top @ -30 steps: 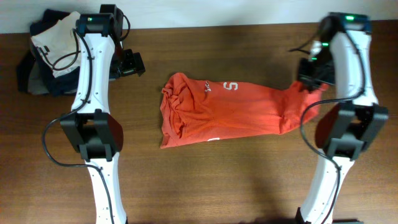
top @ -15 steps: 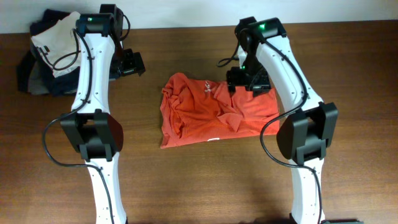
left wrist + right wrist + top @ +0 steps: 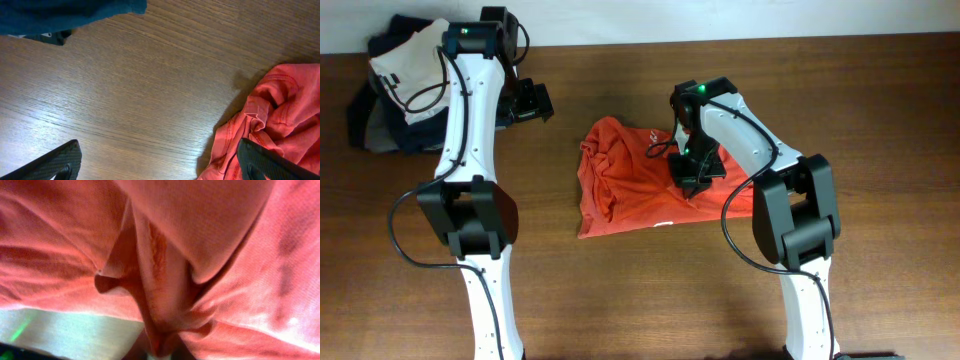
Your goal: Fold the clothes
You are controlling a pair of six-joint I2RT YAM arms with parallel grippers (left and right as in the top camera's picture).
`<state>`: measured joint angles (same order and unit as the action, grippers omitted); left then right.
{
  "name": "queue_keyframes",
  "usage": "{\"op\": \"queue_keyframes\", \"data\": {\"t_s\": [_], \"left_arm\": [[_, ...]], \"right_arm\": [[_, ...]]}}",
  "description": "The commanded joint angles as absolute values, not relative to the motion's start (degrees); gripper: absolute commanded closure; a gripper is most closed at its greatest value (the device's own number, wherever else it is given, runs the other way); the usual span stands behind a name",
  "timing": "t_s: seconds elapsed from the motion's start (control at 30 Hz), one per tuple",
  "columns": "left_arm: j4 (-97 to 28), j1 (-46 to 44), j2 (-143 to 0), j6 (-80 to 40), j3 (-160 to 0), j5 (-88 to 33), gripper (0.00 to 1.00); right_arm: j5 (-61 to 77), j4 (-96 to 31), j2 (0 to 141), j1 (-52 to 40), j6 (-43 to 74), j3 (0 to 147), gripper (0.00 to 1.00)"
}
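Note:
The red-orange t-shirt [image 3: 620, 185] lies crumpled at the table's middle, its right end drawn over itself. My right gripper [image 3: 690, 172] sits on the shirt's right part, shut on a pinched fold of it. In the right wrist view red cloth [image 3: 210, 230] fills the frame and bunches into the jaws [image 3: 160, 352] at the bottom edge. My left gripper [image 3: 528, 103] is open and empty over bare table, left of the shirt. In the left wrist view its spread fingers [image 3: 160, 165] show at the bottom corners, with the shirt's edge [image 3: 280, 110] by the right finger.
A pile of white, navy and grey garments [image 3: 395, 85] lies at the back left corner. A navy edge of it shows at the top of the left wrist view [image 3: 70, 12]. The wooden table [image 3: 640, 290] stretches in front of the shirt.
My right gripper has carried the shirt's right end from the far right leftward over the shirt, so the shirt now lies shorter. The left arm has not moved.

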<state>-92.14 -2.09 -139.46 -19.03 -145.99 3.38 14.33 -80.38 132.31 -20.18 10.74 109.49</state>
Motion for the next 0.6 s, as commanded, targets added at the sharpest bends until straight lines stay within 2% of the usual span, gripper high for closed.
{"op": "queue_keyframes", "data": {"t_s": [0.0,0.03,0.07,0.1,0.17,0.2,0.23,0.27,0.37,0.4,0.43,0.47,0.5,0.53,0.57], "left_arm": [[-92.2,-1.7,-139.1,-18.3,-146.2,3.2,0.01],[-92.2,-1.7,-139.1,-18.3,-146.2,3.2,0.01],[-92.1,-1.7,-139.1,-18.3,-146.2,3.2,0.01],[-92.0,-1.7,-139.1,-18.4,-146.2,3.2,0.01],[-92.0,-1.7,-139.1,-18.4,-146.2,3.2,0.01],[-92.0,-1.7,-139.1,-18.3,-146.2,3.2,0.01],[-92.0,-1.7,-139.1,-18.3,-146.2,3.1,0.01],[-92.0,-1.7,-139.1,-18.3,-146.2,2.3,0.01],[-92.1,-1.7,-139.4,-15.6,-146.2,-3.9,0.01],[-92.0,-1.7,-139.7,-15.6,-146.2,-3.9,0.01],[-92.0,-1.7,-139.8,-15.6,-146.2,-3.9,0.01],[-92.0,-1.7,-139.8,-15.7,-146.2,-3.9,0.01],[-92.0,-1.7,-139.8,-15.7,-146.2,-3.7,0.01],[-92.0,-1.7,-139.8,-15.7,-146.2,-3.4,0.01],[-92.0,-1.7,-139.8,-15.7,-146.2,-3.2,0.01]], "right_arm": [[19.0,-80.9,131.6,-20.5,10.8,109.4,0.96],[21.6,-82.0,131.6,-21.2,10.8,109.4,0.96],[22.0,-82.9,131.6,-21.9,10.8,109.4,0.91],[22.1,-84.8,131.6,-23.2,10.8,109.4,0.75],[22.1,-86.8,131.6,-23.8,10.8,109.8,0.71],[22.1,-89.2,131.6,-23.2,10.8,111.9,0.63],[21.8,-91.5,131.6,-22.3,10.3,115.7,0.43],[21.6,-93.4,131.6,-20.9,9.6,120.0,0.01],[15.3,-94.7,131.6,-13.3,9.5,132.6,0.01],[14.3,-93.3,131.6,-10.6,9.5,133.4,0.04],[14.3,-92.0,131.6,-8.2,9.2,133.1,0.26],[14.3,-90.3,131.7,-6.2,9.2,130.8,0.55],[14.3,-88.6,131.7,-5.1,9.3,126.4,0.79],[14.3,-86.7,131.7,-5.2,9.3,122.9,0.91],[14.8,-83.4,131.7,-6.5,9.3,117.2,0.96]]}}
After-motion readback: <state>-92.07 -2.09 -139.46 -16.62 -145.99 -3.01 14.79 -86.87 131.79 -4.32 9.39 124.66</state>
